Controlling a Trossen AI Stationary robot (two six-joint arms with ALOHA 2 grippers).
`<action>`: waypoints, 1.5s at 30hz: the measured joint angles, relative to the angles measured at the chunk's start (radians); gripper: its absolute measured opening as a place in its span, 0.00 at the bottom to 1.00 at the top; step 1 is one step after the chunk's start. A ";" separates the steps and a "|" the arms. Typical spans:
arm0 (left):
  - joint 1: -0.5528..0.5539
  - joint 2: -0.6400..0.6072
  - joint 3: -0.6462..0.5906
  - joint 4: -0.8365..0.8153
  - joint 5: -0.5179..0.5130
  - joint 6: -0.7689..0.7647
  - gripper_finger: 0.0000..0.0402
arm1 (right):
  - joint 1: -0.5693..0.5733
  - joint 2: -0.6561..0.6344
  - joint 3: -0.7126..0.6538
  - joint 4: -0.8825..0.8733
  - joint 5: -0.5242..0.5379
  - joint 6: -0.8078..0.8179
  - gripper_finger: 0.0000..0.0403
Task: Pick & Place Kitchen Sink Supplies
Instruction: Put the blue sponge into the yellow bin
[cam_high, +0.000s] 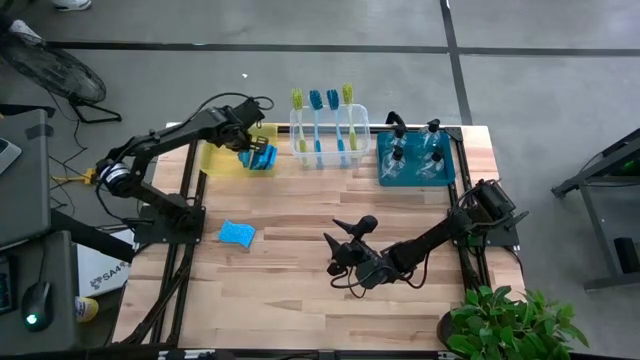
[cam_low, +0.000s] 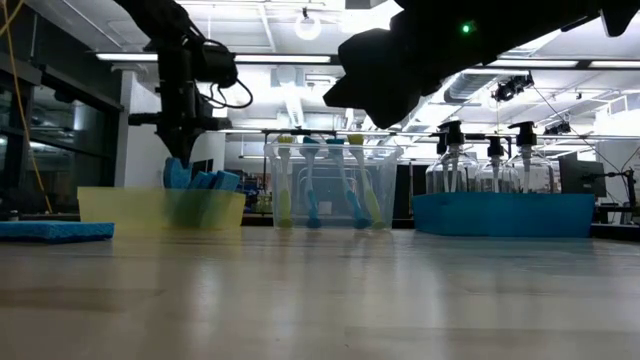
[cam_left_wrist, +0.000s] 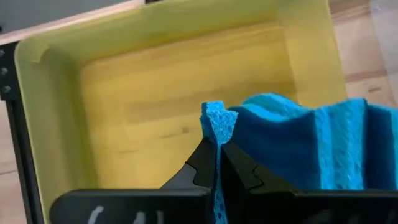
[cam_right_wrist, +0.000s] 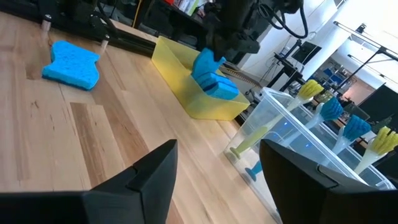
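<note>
- High view: the left arm reached across the desk (cam_high: 300, 300) to the yellow bin (cam_high: 222, 160) at the far edge, and the left gripper (cam_high: 252, 150) was over the blue sponges (cam_high: 260, 157) in it. One loose sponge (cam_high: 237, 233) lay flat on the desk, near the left arm's base. The dish brushes (cam_high: 320, 125) stood in the clear bin (cam_high: 328, 150), heads up. The spray bottles (cam_high: 415, 150) stood in the teal bin (cam_high: 385, 175). The right arm lay low over the desk's middle, its right gripper (cam_high: 345, 250) pointing toward the left side.
- Low view: the left arm came straight down into the yellow bin; the brushes stood with handles down.
- Left wrist view: the left gripper was clenched on a held sponge (cam_left_wrist: 217, 124), which stood on its edge above the bin floor.
- Right wrist view: the right gripper (cam_right_wrist: 214, 168) was released, fingers wide apart and empty.
- I could read no writing anywhere.
</note>
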 joint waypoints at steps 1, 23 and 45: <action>-0.001 0.000 0.000 -0.003 0.000 0.001 0.01 | 0.000 0.000 0.000 0.000 -0.002 0.000 0.55; -0.044 0.069 0.000 -0.025 0.017 -0.020 0.01 | 0.000 0.000 0.000 -0.047 -0.022 0.040 0.54; -0.044 0.076 0.013 0.031 0.154 -0.009 0.31 | 0.000 0.000 0.000 -0.064 -0.054 0.049 0.53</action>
